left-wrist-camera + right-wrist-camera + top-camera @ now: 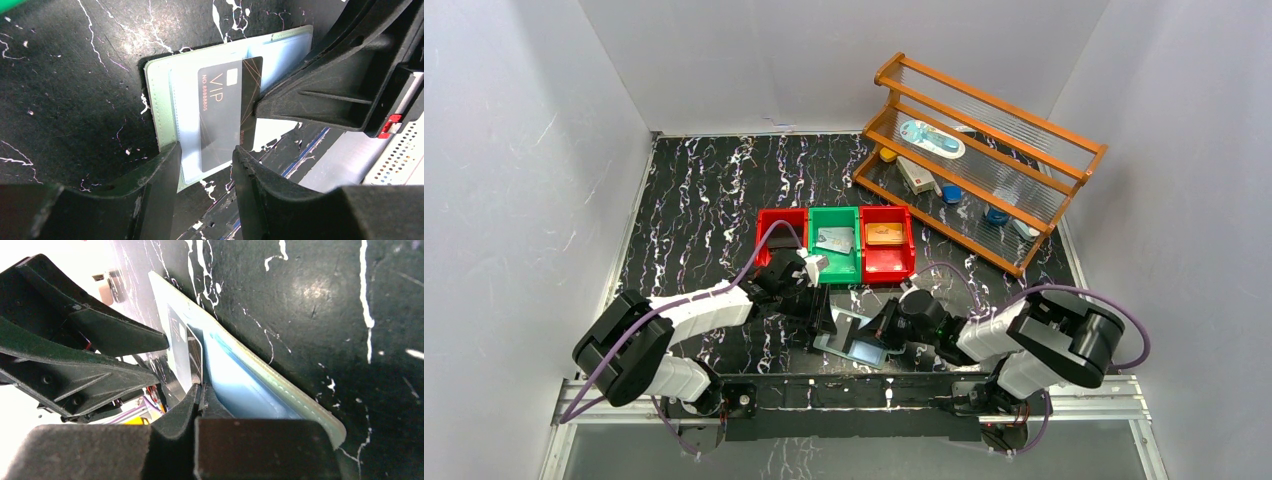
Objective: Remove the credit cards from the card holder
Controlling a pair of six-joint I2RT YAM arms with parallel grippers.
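Note:
The card holder (156, 107) lies open on the black table, sage-green cover with pale blue sleeves (235, 385). A dark credit card (222, 112) marked VIP sticks partway out of a sleeve. My right gripper (200, 390) is shut on that card's edge, and its fingers (280, 100) show in the left wrist view. My left gripper (205, 151) is open, its fingertips straddling the holder's near edge. In the top view both grippers, left (822, 322) and right (879, 333), meet over the holder (844, 338). A silvery card (834, 240) and a tan card (884, 235) lie in bins.
Three small bins stand in a row behind the holder: a red one (774, 228) with a dark item in it, a green one (849, 262) and a red one (894, 262). A wooden rack (1024, 130) with small items fills the back right. White walls enclose the table.

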